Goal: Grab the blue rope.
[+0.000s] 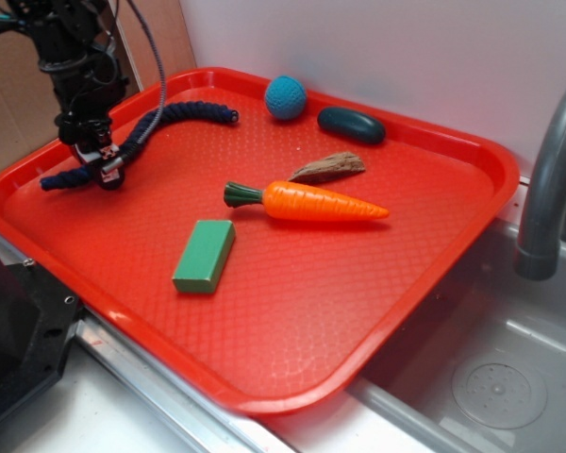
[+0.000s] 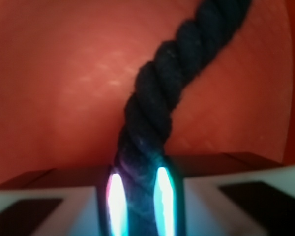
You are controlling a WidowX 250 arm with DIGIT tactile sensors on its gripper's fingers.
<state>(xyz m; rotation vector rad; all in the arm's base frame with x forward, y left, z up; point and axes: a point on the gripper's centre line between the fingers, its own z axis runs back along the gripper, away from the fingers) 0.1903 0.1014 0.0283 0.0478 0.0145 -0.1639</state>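
The blue rope [image 1: 174, 114] is a thick, dark navy twisted rope lying wavy along the far left of the red tray [image 1: 358, 302]. One end lies near the tray's back rim. The other end lies at the left. My gripper [image 1: 104, 162] is down on the rope near its left part. In the wrist view the rope [image 2: 160, 98] runs from the upper right down between my two fingers. The fingers press on both sides of the rope. The gripper [image 2: 137, 199] is shut on the rope.
On the tray lie an orange carrot [image 1: 311, 202], a green block [image 1: 205, 256], a piece of wood [image 1: 328, 167], a teal crocheted ball [image 1: 285, 97] and a dark oval stone [image 1: 351, 125]. A grey faucet [image 1: 547, 179] and sink stand to the right.
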